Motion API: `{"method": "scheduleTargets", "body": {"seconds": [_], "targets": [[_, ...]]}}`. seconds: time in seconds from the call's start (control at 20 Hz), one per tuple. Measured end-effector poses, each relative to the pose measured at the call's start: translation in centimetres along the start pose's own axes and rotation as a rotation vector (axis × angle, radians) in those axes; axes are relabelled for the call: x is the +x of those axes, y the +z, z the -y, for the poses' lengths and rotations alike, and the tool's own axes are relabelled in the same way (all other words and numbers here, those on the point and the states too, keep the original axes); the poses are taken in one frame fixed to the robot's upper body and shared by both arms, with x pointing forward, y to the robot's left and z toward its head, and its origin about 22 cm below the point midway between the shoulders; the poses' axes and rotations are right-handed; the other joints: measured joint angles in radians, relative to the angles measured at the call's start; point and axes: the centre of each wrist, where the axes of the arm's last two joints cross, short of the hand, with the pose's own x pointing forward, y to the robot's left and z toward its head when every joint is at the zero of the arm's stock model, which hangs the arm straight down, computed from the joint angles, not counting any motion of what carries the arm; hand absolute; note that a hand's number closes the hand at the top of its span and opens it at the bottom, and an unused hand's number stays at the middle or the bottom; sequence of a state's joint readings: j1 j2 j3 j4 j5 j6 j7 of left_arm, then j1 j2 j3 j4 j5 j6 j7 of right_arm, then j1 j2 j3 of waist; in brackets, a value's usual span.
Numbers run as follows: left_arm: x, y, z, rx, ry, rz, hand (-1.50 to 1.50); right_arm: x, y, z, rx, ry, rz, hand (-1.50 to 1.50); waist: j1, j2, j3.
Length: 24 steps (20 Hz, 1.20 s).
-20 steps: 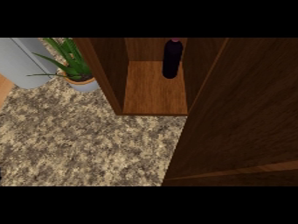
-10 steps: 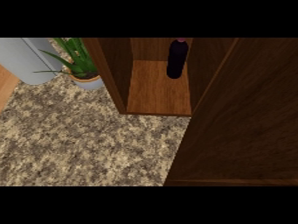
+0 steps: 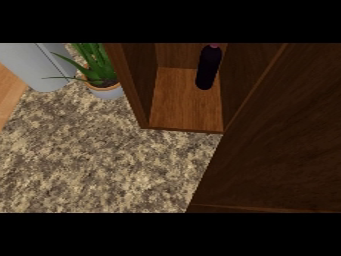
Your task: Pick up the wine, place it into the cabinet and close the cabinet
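- Neither hand shows in the head view, so the state of the fingers cannot be told.
- The dark wine bottle (image 3: 208, 67) stands upright on the wooden shelf inside the cabinet (image 3: 184, 100).
- The cabinet door (image 3: 291, 140) fills the view's right side.
- A speckled granite counter (image 3: 92, 160) spreads below; a potted plant (image 3: 99, 80) stands beside a grey cylinder (image 3: 33, 65).
- Compared with earlier, everything sits farther right in the view, showing more of the wooden floor.

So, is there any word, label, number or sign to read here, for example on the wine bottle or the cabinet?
None can be read.
Wine bottle: dark, no label shows.
Cabinet and its door: plain wood.
Plant pot: no marking.
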<state>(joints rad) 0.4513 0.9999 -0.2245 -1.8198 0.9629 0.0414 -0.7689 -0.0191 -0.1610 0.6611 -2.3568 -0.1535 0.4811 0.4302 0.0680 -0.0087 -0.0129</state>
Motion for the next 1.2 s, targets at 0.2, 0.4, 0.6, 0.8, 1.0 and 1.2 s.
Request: {"method": "scheduleTargets", "body": {"seconds": [0.2,0.4,0.6,0.8,1.0,1.2], "targets": [[0.1,-0.2,-0.1,-0.017,0.008,0.002,1.5,-0.3,0.0,0.1,-0.001,-0.034,0.013,1.5,0.013,0.009,-0.001],[0.2,-0.3,-0.1,-0.033,0.017,0.004,1.5,-0.5,-0.1,0.3,0.0,-0.04,0.027,1.5,0.025,0.014,-0.002],[0.2,-0.5,-0.1,-0.046,0.021,0.006,1.5,-0.5,-0.2,0.7,-0.003,-0.019,0.034,1.5,0.04,0.021,-0.003],[0.2,-0.7,-0.1,-0.056,0.027,0.011,1.5,-0.7,-0.4,1.1,-0.016,-0.009,0.027,1.5,0.05,0.029,-0.005],[0.2,-0.9,0.1,-0.072,0.037,0.017,1.5,-0.9,-0.6,1.9,-0.027,0.015,0.024,1.5,0.063,0.036,-0.006],[0.2,-1.3,0.2,-0.084,0.041,0.024,1.5,-1.3,-1.5,3.9,-0.067,0.05,0.023,1.5,0.077,0.043,-0.006]]}}
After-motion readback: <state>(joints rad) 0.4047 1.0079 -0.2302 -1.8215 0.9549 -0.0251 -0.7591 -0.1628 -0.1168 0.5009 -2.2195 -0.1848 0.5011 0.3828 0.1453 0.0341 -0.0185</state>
